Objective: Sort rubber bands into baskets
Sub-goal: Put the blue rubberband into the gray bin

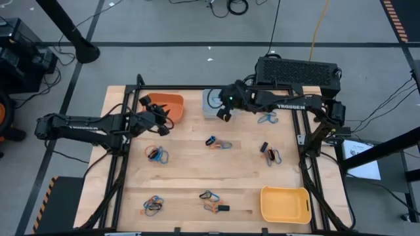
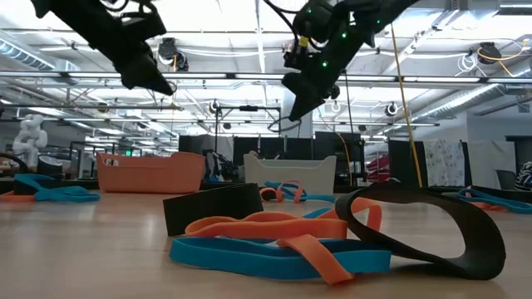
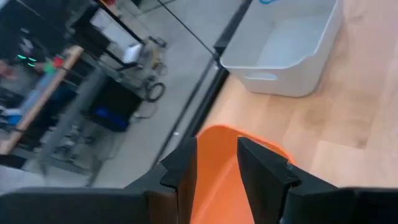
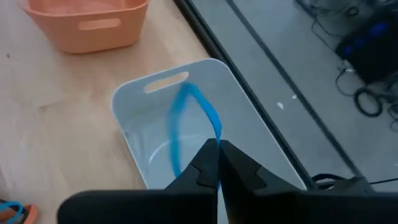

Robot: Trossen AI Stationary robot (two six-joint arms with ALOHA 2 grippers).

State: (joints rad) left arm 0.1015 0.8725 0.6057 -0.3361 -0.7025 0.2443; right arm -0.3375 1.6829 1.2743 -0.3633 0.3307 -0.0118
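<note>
My right gripper (image 4: pixel 217 148) is shut on a blue rubber band (image 4: pixel 185 118) above the pale blue-grey basket (image 4: pixel 140 99), which stands at the table's far edge (image 1: pixel 211 103). In the high view this gripper (image 1: pixel 223 115) hovers at the basket's near right corner. The orange basket (image 1: pixel 172 106) stands left of the pale one. My left gripper (image 1: pixel 162 122) hangs at its near left side, open, with only the basket's orange wall (image 3: pixel 214 180) showing between its fingers. The yellow basket (image 1: pixel 285 204) stands at the near right. My right gripper pinches the blue rubber band at one point of its loop (image 4: pixel 215 133) between its two fingertips. The fingers slant down from the table's right. The band hangs as a long slack loop over the pale basket's inside; whether its lower end touches the bottom, I cannot tell.
Small heaps of orange, blue and black rubber bands lie across the table (image 1: pixel 156 154) (image 1: pixel 218 142) (image 1: pixel 269 152) (image 1: pixel 267 118) (image 1: pixel 153 205) (image 1: pixel 211 200). One heap (image 2: pixel 332 237) fills the low view's foreground. A black box (image 1: pixel 296 71) stands behind the table's far right.
</note>
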